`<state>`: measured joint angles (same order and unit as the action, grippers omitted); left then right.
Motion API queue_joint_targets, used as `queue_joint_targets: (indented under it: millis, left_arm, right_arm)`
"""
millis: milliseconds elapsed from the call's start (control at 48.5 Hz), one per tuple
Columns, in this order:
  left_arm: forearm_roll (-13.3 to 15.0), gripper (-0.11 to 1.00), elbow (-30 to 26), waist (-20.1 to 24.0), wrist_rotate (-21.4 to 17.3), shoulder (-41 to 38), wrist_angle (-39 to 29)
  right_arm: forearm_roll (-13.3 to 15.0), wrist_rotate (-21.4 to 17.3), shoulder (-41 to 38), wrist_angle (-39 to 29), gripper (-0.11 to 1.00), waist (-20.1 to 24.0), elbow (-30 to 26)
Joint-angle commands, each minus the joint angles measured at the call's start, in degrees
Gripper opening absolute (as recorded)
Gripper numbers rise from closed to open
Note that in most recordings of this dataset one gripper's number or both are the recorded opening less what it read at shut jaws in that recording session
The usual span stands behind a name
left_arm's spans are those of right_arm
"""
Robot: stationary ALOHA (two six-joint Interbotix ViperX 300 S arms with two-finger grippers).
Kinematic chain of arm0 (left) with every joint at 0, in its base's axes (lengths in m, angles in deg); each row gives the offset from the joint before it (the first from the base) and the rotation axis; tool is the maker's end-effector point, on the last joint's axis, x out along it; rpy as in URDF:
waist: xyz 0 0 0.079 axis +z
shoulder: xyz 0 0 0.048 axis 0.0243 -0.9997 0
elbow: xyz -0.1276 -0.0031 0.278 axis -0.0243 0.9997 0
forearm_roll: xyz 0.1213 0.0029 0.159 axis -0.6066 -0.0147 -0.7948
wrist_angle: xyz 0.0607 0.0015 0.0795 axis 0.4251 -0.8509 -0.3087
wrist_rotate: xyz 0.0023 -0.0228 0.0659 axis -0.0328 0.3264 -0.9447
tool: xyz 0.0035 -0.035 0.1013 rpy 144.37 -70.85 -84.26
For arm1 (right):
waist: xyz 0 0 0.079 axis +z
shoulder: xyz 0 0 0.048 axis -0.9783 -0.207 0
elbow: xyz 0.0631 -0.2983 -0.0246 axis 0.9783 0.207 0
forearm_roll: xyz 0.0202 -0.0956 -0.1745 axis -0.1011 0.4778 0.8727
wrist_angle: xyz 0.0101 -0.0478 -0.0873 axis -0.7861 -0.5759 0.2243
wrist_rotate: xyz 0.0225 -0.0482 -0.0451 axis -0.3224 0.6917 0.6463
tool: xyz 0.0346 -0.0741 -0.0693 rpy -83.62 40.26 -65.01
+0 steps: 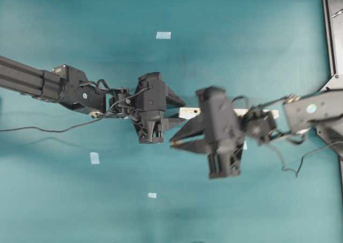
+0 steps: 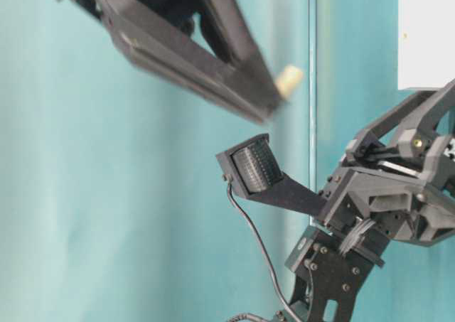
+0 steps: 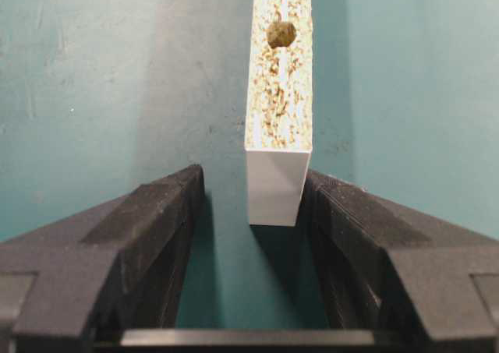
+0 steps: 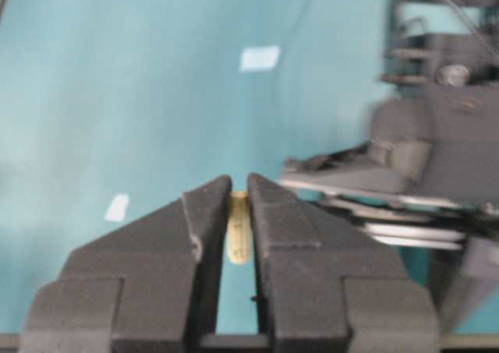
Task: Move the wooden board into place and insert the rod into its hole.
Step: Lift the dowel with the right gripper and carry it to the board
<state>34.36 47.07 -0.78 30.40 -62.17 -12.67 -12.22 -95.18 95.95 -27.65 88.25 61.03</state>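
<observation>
- Overhead view: the left gripper (image 1: 174, 119) lies at the left end of the wooden board (image 1: 188, 112), which rests flat on the teal table (image 1: 241, 34). The right gripper (image 1: 174, 143) hangs above the board's middle, tips pointing left. Four light-blue tape squares (image 1: 163, 35) lie scattered on the table.
- Table-level view: the right gripper (image 2: 274, 94), blurred, pinches the rod (image 2: 289, 80), whose cream end sticks out past the tips. The ribbed wrist camera of the left arm shows below it.
- Left wrist view: the jaws stand part open around the board's white end (image 3: 276, 185); the right finger (image 3: 335, 213) touches it, the left stands apart. A dark hole (image 3: 281, 33) shows in the speckled face.
- Right wrist view: the fingers (image 4: 207, 213) are clamped on the rod (image 4: 238, 228).
</observation>
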Motion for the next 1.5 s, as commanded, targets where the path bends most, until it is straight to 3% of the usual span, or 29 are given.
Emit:
queue_joint_targets:
  millis: [0,515,742,1236,1483]
  left_arm:
    - [-0.18,0.56,-0.88,-0.44,-0.18,0.88,-0.09]
    - [0.00,0.55,-0.88,-0.44,0.09,1.14,-0.44]
    - [0.00,0.38,-0.88,-0.44,0.09,1.14,-1.58]
    - [0.00,0.35,-0.88,-0.44,0.26,1.14,-2.72]
    - [0.00,0.33,-0.88,-0.44,0.35,1.23,-3.34]
  right_arm:
    - [0.18,0.18,3.43,4.22,0.10,-1.85,2.29]
    - [0.18,4.66,6.06,22.50,0.10,-10.28,14.68]
    - [0.18,6.68,4.57,32.08,0.10,-14.06,19.16]
    - [-0.26,8.35,-3.87,46.41,0.10,-15.47,21.88]
    - [-1.85,11.07,-8.79,48.78,0.10,-15.82,22.50]
